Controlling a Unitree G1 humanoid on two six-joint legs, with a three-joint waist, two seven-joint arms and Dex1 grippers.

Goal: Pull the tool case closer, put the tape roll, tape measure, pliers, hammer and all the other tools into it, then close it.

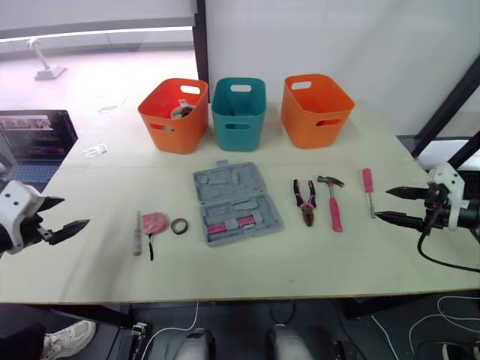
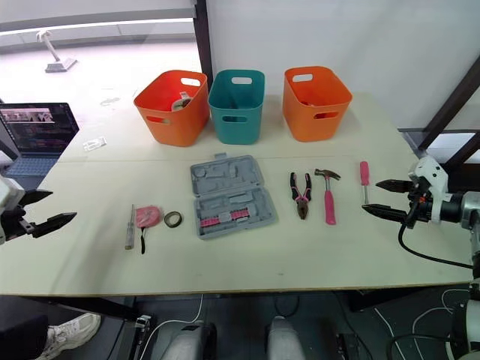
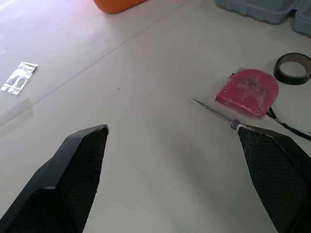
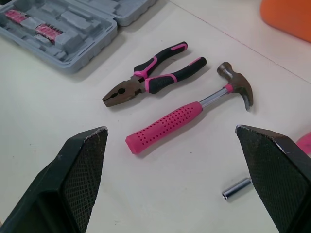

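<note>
Tool case (image 1: 236,204) lies open on counter (image 1: 337,262); left gripper (image 1: 75,211) and right gripper (image 1: 382,204) both spread wide, holding nothing.

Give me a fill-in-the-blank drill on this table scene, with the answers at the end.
1. The grey tool case lies ____, its moulded trays showing.
2. The middle basket of the three is coloured ____.
3. Between the pliers and the screwdriver lies the ____.
4. The left gripper and the right gripper, fingers apart, both hold ____.

Answers: open; teal; hammer; nothing.
</note>
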